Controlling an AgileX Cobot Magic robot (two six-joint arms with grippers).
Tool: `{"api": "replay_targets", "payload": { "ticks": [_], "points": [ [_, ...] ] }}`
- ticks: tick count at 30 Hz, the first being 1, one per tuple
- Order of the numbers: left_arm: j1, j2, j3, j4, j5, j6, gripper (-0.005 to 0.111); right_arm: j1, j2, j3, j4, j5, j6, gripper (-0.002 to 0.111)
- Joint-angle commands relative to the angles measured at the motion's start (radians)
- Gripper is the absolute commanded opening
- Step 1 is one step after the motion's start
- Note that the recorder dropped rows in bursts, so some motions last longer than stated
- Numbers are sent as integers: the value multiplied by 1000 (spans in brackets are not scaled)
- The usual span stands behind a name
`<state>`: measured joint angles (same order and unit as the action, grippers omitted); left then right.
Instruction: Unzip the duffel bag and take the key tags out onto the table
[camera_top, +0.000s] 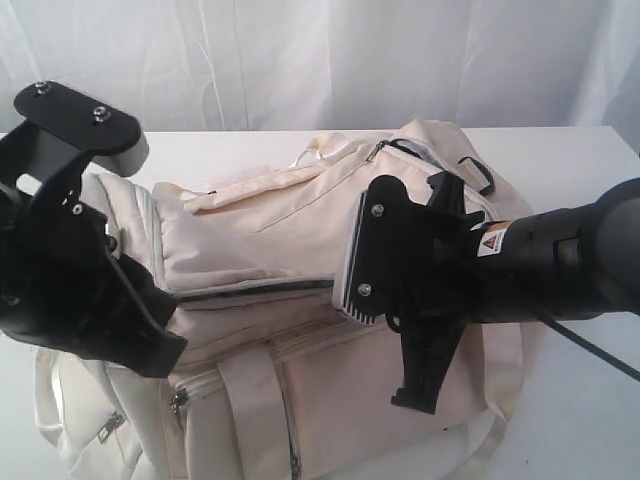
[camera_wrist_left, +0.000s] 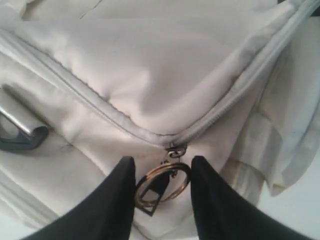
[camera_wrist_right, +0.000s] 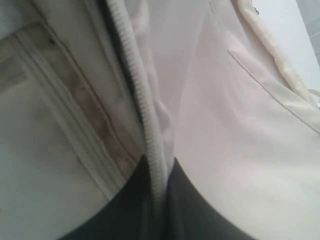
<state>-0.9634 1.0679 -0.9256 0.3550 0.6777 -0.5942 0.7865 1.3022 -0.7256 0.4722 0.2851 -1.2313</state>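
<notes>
Lying across the wide plain white table, the large cream-white fabric duffel bag fills the middle of the scene, with both black arms bent over it. The bunch of key tags shows in no view. I judge it is inside the bag, since the grey zipper looks closed on both sides of its slider.

The right gripper is pressed together on the bag's corded zipper edge, pinching the fabric and so bracing it. The left gripper is spread, its two black fingers on either side of the small round metal pull ring that hangs from the slider. I cannot tell whether they touch it.

The step in hand is the first one, unzipping. The next move calls for the left jaws to close squarely on the thin ring, then draw the slider along the zipper's line against the right gripper's hold. A loose pinch would likely let the ring slip out.
</notes>
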Motion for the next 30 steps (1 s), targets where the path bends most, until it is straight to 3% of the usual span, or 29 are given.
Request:
{"api": "replay_targets", "payload": {
  "ticks": [1, 6, 17, 24, 30],
  "points": [
    [5, -21, 5, 130, 102, -69, 0, -2, -1, 5, 2, 5, 8, 0],
    [5, -21, 5, 325, 104, -146, 0, -2, -1, 5, 2, 5, 17, 0],
    [5, -8, 5, 485, 102, -188, 0, -2, -1, 5, 2, 5, 25, 0],
    [107, 48, 5, 488, 89, -192, 0, -2, -1, 5, 2, 7, 31, 0],
    [173, 62, 5, 486, -42, -192, 0, -2, -1, 5, 2, 10, 32, 0]
  ]
}}
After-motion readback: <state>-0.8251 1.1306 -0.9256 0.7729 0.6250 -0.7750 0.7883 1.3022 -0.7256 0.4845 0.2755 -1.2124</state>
